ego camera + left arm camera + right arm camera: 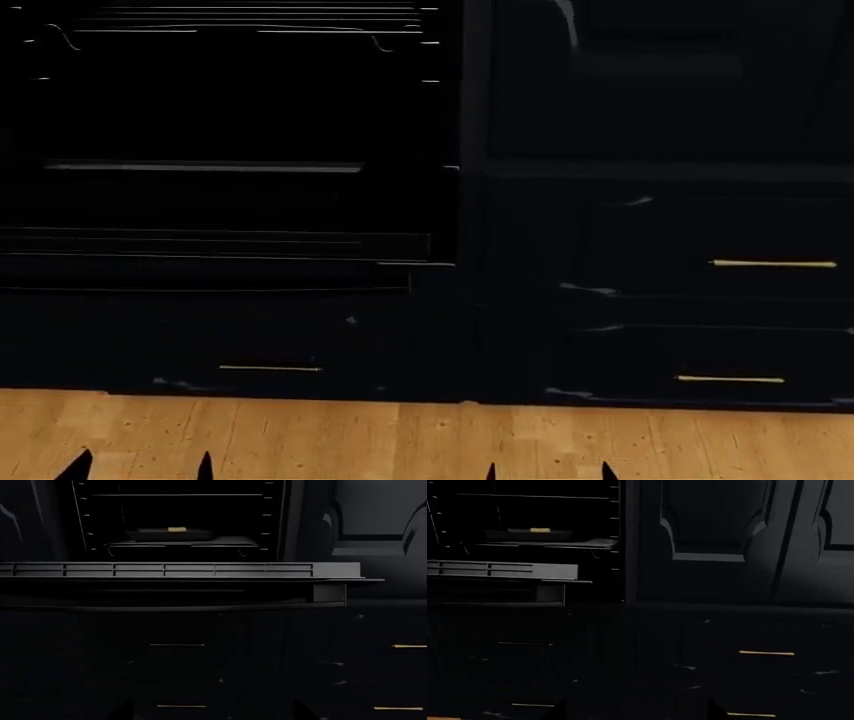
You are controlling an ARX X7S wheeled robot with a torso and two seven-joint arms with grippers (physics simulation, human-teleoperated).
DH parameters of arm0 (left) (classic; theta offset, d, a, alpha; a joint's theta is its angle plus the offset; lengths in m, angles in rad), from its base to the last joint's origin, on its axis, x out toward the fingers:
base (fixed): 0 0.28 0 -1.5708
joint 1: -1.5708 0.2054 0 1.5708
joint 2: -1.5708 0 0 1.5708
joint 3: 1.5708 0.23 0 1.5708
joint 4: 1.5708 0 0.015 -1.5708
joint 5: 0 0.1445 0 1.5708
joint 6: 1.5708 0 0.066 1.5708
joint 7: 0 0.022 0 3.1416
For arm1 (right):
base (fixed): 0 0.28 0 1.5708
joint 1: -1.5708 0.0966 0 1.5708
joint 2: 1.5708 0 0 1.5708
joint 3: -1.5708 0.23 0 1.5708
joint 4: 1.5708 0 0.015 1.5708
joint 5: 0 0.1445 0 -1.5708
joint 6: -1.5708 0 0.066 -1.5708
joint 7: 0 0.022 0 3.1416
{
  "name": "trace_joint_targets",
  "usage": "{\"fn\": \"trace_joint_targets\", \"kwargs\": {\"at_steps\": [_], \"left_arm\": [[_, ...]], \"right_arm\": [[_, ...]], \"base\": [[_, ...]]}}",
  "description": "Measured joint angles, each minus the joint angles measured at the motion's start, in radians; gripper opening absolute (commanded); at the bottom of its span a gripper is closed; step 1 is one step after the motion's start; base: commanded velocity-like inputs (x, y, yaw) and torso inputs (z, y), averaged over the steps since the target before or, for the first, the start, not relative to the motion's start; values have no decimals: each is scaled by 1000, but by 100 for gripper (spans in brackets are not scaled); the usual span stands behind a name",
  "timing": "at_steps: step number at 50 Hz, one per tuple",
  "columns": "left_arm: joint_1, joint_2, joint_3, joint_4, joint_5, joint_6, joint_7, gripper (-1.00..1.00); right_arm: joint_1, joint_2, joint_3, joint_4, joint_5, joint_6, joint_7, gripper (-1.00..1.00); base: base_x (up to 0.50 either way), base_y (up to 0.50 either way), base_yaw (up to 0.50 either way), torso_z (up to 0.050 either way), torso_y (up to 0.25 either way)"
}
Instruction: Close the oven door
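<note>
We find no readable text, label, brand, number or sign anywhere in these views.

At the bottom edge of the head view, only four dark fingertips show. The left gripper (143,467) has its two tips spread apart, and the right gripper (550,471) likewise shows two separated tips. Both sit low and level, side by side; no arms or wrists are visible.
</note>
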Motion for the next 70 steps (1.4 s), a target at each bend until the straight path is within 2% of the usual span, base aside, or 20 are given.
{"fn": "trace_joint_targets", "kwargs": {"at_steps": [49,70], "left_arm": [[-3,-29,33,11,-30,-5,-34,100],[-7,-39,43,6,-40,0,-44,100]], "right_arm": [[4,25,-30,0,26,-7,30,100],[5,33,-42,-1,34,-12,42,100]], "base": [[0,424,0,0,0],[0,155,0,0,0]]}}
